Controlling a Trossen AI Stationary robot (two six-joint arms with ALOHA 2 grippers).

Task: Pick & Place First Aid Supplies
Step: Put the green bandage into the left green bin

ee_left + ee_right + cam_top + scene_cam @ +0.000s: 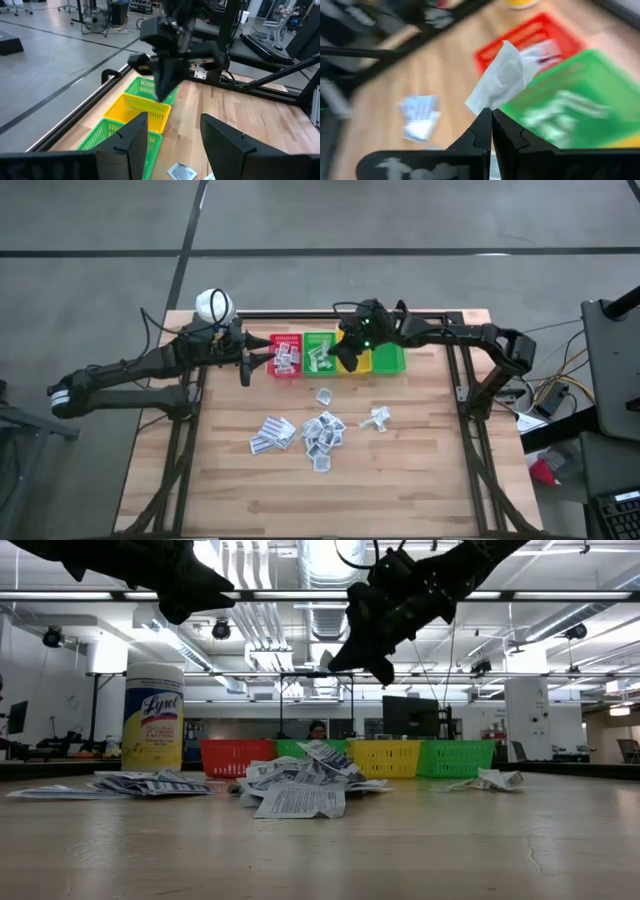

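Packet (502, 77), white and wrapped: pinched by one end in my right claw (491, 120), long axis sticking out beyond the clenched fingertips, carried above the row of bins at the counter's (420, 470) far edge, about over the join of the green bin (320, 353) and the yellow bin (358, 360), with the red bin (285, 355) to one side. Left claw (246, 366): released and empty, hovering just beside the red bin, farther from the held packet than the right. Loose packets (322, 430): heaped mid-counter, well apart from both claws, open wood all round.
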